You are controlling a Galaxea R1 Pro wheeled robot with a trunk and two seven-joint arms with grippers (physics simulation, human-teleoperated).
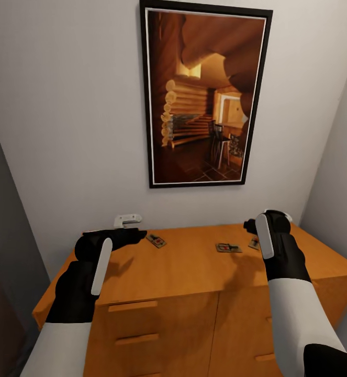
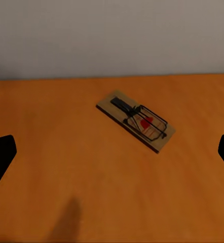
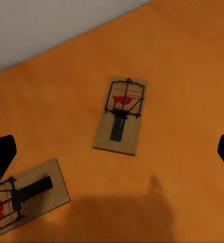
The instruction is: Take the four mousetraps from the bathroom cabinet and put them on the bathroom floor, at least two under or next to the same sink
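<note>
Three mousetraps lie flat on the cabinet (image 1: pixel 194 267) top — one (image 1: pixel 156 240) at 2 o'clock from my left gripper (image 1: pixel 122 236), one (image 1: pixel 228 247) at 9 o'clock from my right gripper (image 1: pixel 265 222), another (image 1: pixel 254 243) just beside it. Both sets of fingers spread wide, holding nothing.

Soft even light, faint arm shadows on the cabinet (image 1: pixel 194 267), slightly blurry renders.
</note>
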